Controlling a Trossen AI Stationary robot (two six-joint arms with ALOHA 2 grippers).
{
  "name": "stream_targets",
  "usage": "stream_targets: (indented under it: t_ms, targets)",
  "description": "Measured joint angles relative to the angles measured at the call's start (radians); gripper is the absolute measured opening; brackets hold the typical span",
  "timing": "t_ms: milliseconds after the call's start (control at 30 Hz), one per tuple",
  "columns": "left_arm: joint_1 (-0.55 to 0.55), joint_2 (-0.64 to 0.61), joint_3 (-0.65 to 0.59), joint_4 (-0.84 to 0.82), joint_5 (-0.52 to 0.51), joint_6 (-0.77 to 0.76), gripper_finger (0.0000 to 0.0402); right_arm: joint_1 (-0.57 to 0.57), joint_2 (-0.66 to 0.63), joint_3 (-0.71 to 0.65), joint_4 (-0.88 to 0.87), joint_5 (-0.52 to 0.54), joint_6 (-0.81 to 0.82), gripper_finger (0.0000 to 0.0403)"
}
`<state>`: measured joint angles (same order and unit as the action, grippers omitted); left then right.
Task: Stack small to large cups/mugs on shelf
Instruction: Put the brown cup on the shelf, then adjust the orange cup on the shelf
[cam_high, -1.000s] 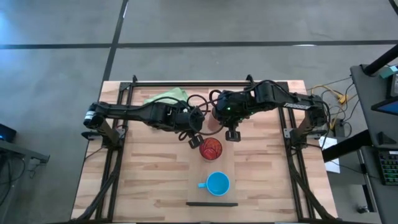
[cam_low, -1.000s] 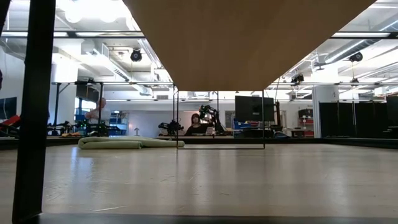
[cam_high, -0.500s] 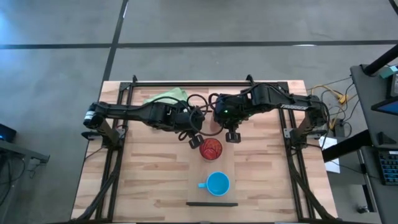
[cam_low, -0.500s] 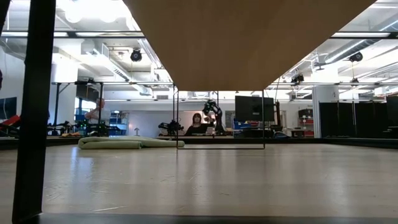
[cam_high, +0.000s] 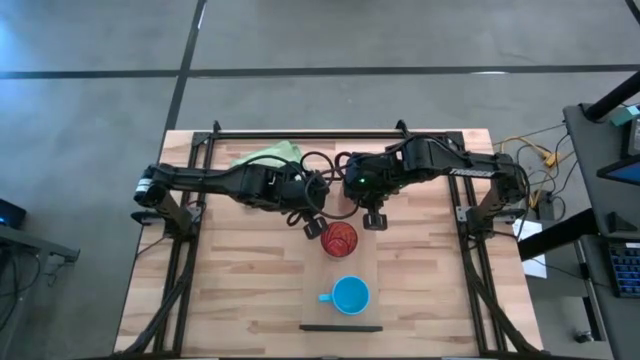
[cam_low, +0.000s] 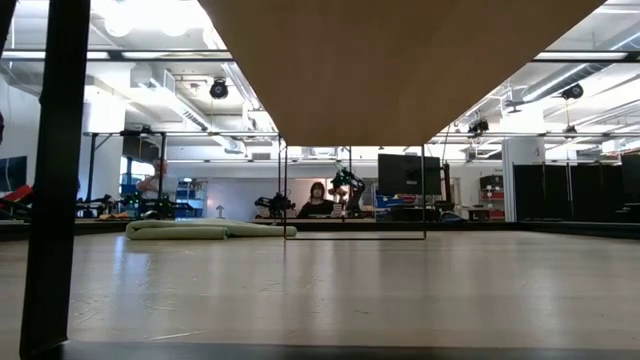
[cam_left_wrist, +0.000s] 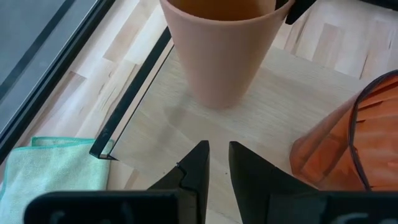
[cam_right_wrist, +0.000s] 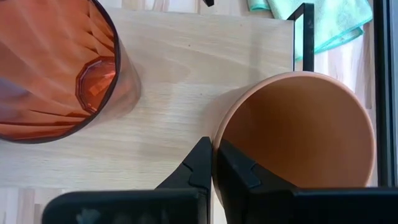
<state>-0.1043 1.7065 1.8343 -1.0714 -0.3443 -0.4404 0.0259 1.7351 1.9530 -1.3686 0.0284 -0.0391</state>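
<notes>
Though unlabelled, R fingers (cam_right_wrist: 214, 163) on terracotta cup (cam_right_wrist: 298, 134).

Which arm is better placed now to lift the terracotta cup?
The right. The right gripper already pinches the terracotta cup at its rim, one finger inside. The left gripper is nearly closed and empty, short of it.

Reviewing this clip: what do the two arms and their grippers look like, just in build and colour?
Both arms are dark, near-black jointed links. The left arm carries looping black cables near its wrist; the right arm shows a small green light on its wrist housing. The left gripper and right gripper each have two black, wedge-shaped fingers tapering to points, on a blocky black base.
</notes>
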Motion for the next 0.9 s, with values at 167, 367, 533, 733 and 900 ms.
stream_targets:
  t_ms: [167,367,533,733,900]
  targets:
    - [0.0,0.0,0.0,0.001,0.003,0.0,0.0047,0.0,0.0,0.002,0.004,0.001,-0.021,0.0032]
    - [0.0,0.0,0.0,0.002,0.003,0.0,0.0047,0.0,0.0,0.005,0.019,0.01,-0.024,0.0078]
    - [0.0,0.0,0.0,0.002,0.003,0.0,0.0047,0.0,0.0,0.006,0.02,0.056,-0.025,0.0101]
    - [0.0,0.0,0.0,0.001,0.022,0.0,0.0047,0.002,0.0,0.012,0.022,0.055,0.0,0.0101]
    - [0.0,0.0,0.001,0.0,0.103,-0.026,0.0047,0.015,0.0,0.063,0.014,0.041,0.101,0.0089]
